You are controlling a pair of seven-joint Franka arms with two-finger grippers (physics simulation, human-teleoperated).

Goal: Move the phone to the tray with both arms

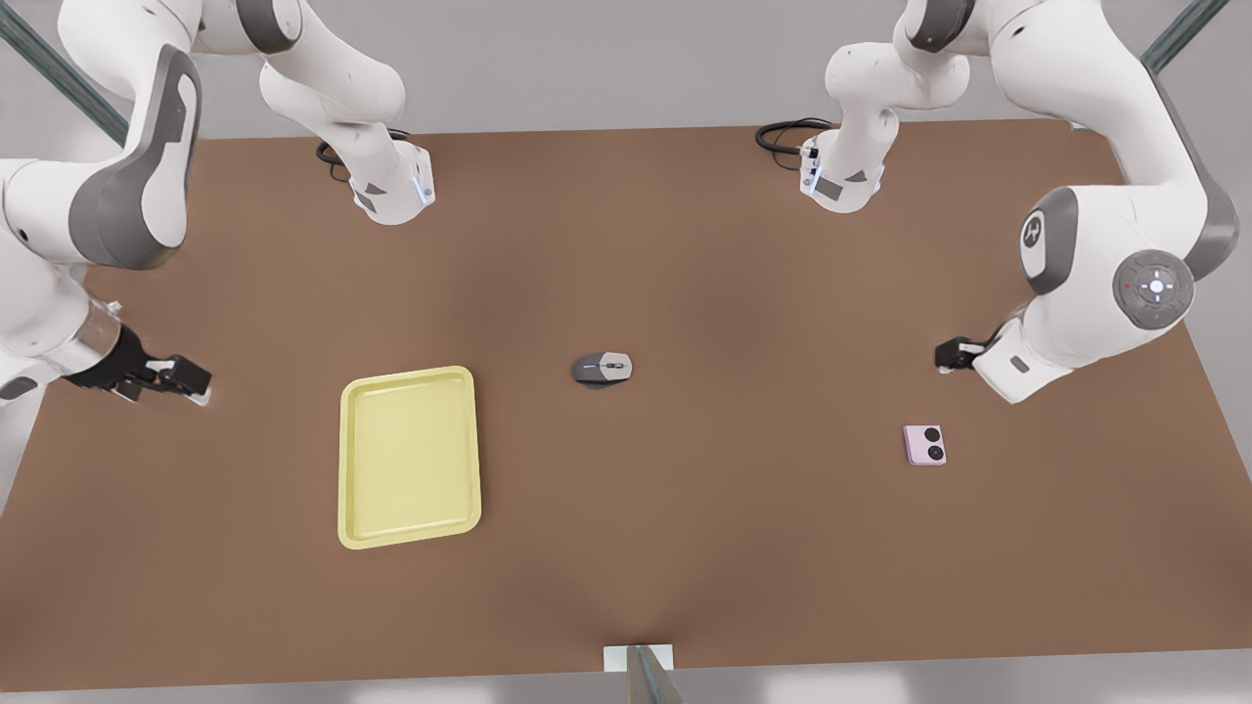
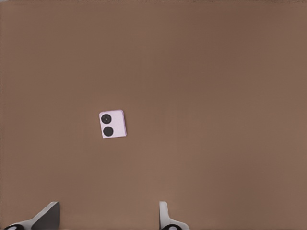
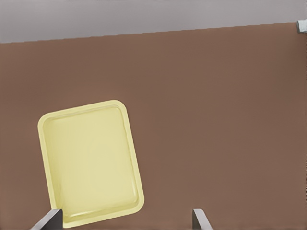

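The pale pink phone lies flat on the brown table at the front view's right, its two black circles facing up. My left gripper hovers a little behind it, open, with the phone ahead of its spread fingers. The pale yellow tray lies flat at the front view's left with nothing in it. My right gripper hangs open to the left of the tray, which lies below and ahead of its fingers.
A grey computer mouse sits mid-table between tray and phone. Both arm bases stand at the far edge with black cables. A small white bracket marks the near edge.
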